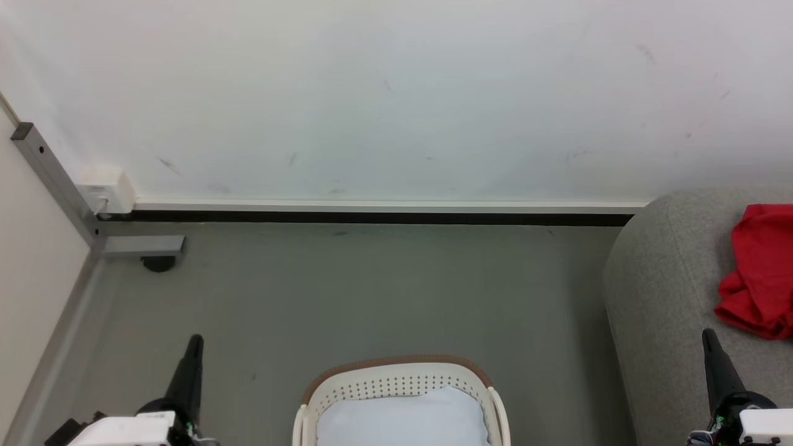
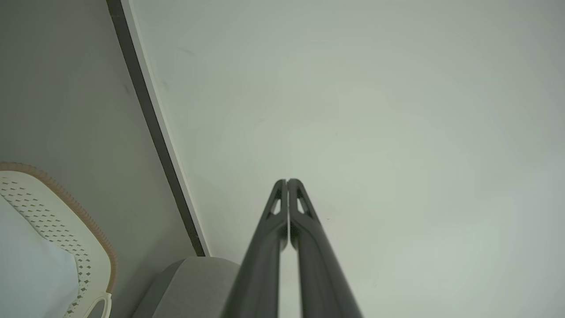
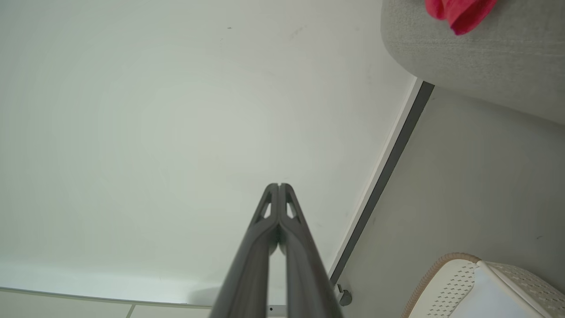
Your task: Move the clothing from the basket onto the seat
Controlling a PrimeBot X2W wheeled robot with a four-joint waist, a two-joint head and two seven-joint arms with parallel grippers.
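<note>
The white basket [image 1: 396,379] with its brown rim stands on the floor at the bottom middle of the head view, holding a pale bluish-white sheet [image 1: 399,418]; no red fabric shows in it. A bunched red garment [image 1: 759,272] lies on the grey sofa seat [image 1: 663,291] at the right edge. My left gripper [image 1: 195,342] is at the lower left, left of the basket, fingers together and empty. My right gripper [image 1: 708,337] is at the lower right, over the sofa's front, shut and empty. The wrist views show both pairs of fingers [image 2: 287,182] [image 3: 278,186] pressed together, pointing at the wall.
A white wall [image 1: 384,99] with a dark baseboard [image 1: 372,217] runs across the back. A grey metal frame leg with a black foot [image 1: 158,263] and a white box [image 1: 108,186] stand at the left corner. Grey floor [image 1: 372,291] lies between basket and wall.
</note>
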